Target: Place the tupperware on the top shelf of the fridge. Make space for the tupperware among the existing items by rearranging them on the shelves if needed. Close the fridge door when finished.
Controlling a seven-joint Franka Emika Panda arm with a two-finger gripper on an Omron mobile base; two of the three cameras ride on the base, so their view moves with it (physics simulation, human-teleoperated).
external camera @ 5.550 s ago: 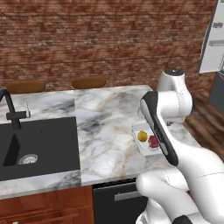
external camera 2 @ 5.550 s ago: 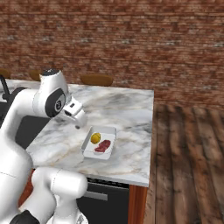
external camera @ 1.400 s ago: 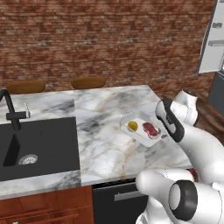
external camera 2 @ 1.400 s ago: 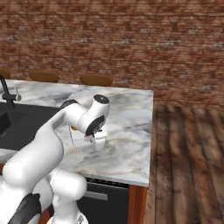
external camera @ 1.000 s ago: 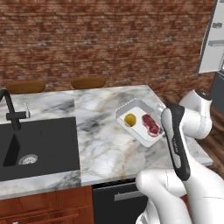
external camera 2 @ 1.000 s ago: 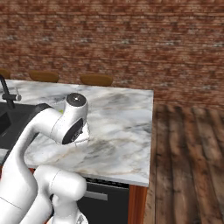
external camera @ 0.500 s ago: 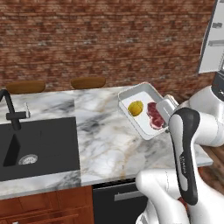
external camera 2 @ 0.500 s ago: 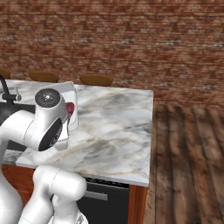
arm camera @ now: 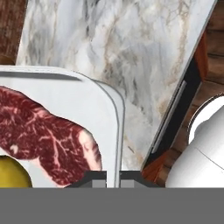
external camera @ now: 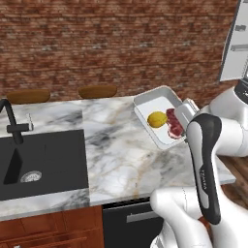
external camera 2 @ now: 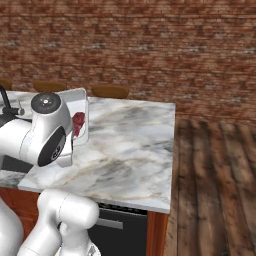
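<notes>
You had the gripper (arm camera: 113, 177) pinched on the tupperware (external camera: 160, 121) rim, tray lifted off the counter (external camera: 111, 150) for carrying.

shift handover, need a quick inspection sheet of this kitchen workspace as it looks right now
surface: marble counter with a black sink and tap at its left end.
job's things: tupperware lifted off the counter and tilted, holding a lemon and raw meat; fridge at upper right, one door edge showing.
clutter: nothing seen.
grippers: gripper shut on the tupperware rim.
cables: nothing seen.
surroundings: brick wall, wooden floor, three stools behind the counter.
</notes>
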